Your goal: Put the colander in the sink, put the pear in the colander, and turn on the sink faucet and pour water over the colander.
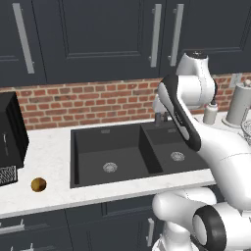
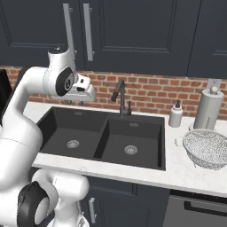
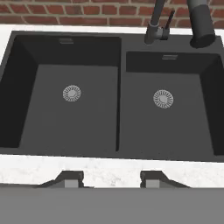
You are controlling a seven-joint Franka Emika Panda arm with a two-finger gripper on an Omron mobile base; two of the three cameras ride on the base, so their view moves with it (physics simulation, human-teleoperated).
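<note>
Colander: wire mesh, judged light, stiff and springy; seated on the counter right of the empty sink, beside the paper-towel roll. Best taken by the rim. Gripper: spread apart, nothing held, poised above the sink.

White arm raised and bent, fingers apart, nothing held

Both basins of the sink bare, open from above. Behind the divider, the faucet with spout over the small basin's back corner. Right counter crowded: colander, paper-towel roll, soap bottle close together.
</note>
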